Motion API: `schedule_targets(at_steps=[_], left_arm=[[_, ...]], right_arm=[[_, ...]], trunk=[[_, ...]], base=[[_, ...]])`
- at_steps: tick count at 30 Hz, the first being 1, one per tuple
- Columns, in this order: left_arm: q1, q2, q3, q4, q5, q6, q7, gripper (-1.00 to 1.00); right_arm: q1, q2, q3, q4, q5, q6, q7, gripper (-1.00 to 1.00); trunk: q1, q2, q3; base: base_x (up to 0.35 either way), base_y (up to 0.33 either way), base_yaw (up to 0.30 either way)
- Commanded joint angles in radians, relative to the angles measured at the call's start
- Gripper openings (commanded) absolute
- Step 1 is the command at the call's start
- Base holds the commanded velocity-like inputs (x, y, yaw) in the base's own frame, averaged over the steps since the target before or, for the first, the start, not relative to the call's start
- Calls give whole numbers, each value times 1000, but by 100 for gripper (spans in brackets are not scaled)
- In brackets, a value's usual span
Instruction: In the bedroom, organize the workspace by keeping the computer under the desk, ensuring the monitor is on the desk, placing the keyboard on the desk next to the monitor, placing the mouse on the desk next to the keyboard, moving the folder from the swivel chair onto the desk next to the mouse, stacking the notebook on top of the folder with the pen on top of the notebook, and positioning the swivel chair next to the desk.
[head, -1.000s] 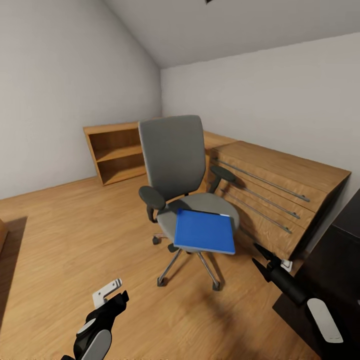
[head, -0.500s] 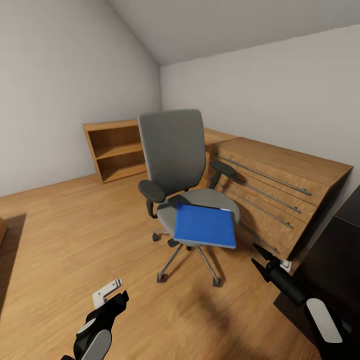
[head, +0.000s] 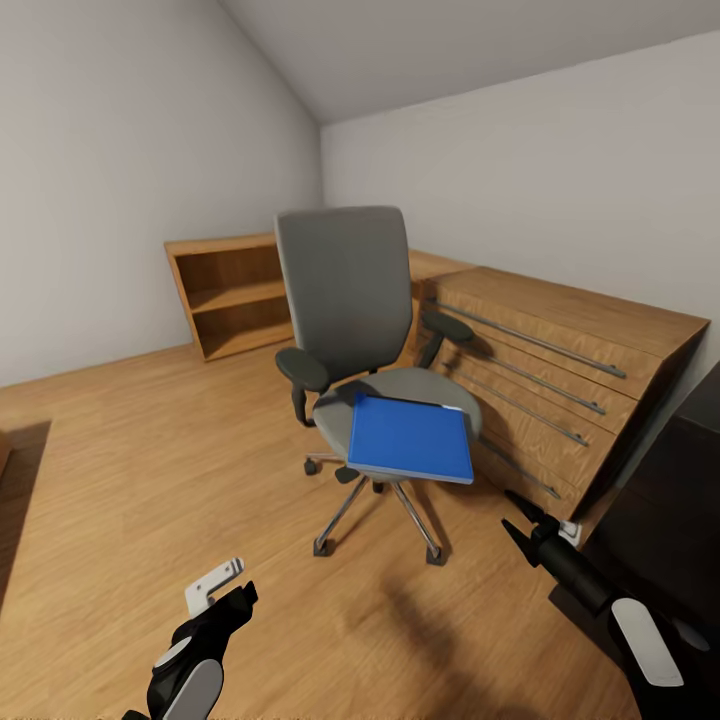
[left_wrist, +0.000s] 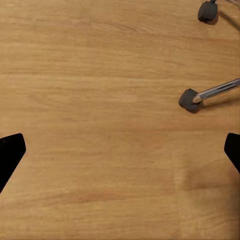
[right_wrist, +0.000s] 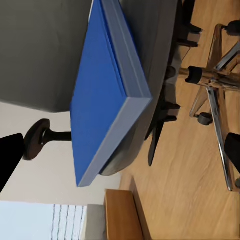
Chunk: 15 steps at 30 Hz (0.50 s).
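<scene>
The grey swivel chair stands on the wood floor in the middle of the head view. The blue folder lies flat on its seat, overhanging the front edge. My right gripper hovers open, low and to the right of the chair, pointing at the folder, which lies a short way ahead of the fingers. Over bare floor short of the chair hangs my left gripper, open, with two of the chair's castors ahead of it. A dark corner of the desk shows at the right edge.
A light-wood chest with long metal handles stands against the wall right of the chair, close to its armrest. Low wood shelving sits in the far corner. Open floor stretches to the left.
The whole head view has shifted slightly, so the camera has moved. The chair and folder look a little nearer. Both grippers keep the same pose and stay open.
</scene>
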Motion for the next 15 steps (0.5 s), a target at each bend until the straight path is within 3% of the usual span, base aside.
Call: schedule_targets(at_steps=[1, 15], left_arm=[[-1, 1, -2, -1, 3, 4, 7, 100], [-1, 1, -2, -1, 3, 4, 4, 100]], right_arm=[[-1, 0, -2, 0, -3, 7, 1, 100], [-1, 4, 5, 0, -6, 7, -1, 100]], trunk=[[0, -1, -5], [7, -4, -59]], base=[[0, 0, 0], [0, 0, 0]])
